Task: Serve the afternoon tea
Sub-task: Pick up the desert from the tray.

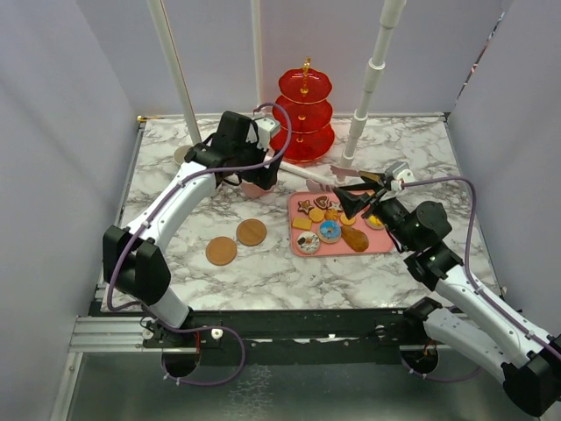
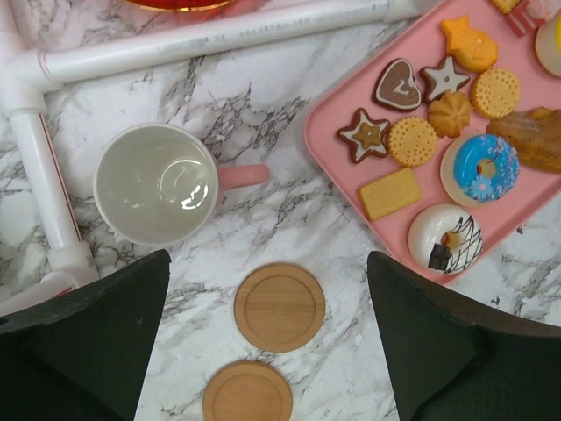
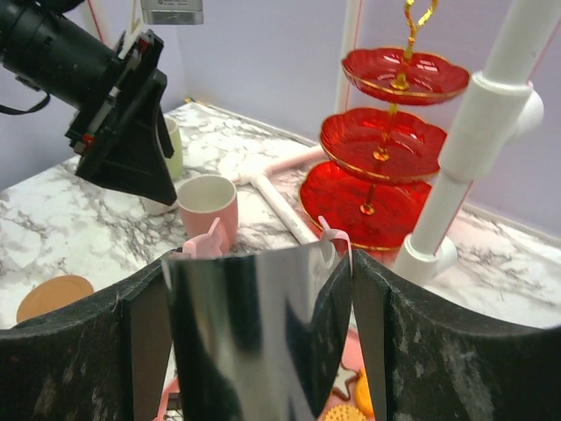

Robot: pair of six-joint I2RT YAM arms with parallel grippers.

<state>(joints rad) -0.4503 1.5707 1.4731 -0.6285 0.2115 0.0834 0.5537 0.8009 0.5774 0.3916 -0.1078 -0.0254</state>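
Observation:
The red three-tier stand [image 1: 305, 110] stands at the back, its tiers bare; it also shows in the right wrist view [image 3: 379, 145]. The pink mug [image 1: 260, 185] [image 2: 156, 182] [image 3: 206, 206] is upright and empty. My left gripper [image 1: 248, 171] [image 2: 267, 259] hangs open above and near it, over two brown coasters [image 1: 252, 231] [image 1: 221, 251] [image 2: 280, 307]. The pale green mug [image 3: 173, 151] is mostly hidden behind the left gripper. Cookies and pastries [image 1: 329, 230] [image 2: 478, 167] lie on a pink tray [image 1: 382, 244]. My right gripper [image 1: 364, 197] [image 3: 254, 333] is shut on silver tongs [image 3: 254, 316] with pink tips, holding nothing.
A white pipe frame [image 1: 298, 174] [image 2: 210, 39] lies on the marble between the stand and the mug, with a white upright post [image 1: 368, 79] [image 3: 478, 149] beside the stand. Grey walls enclose the table on three sides.

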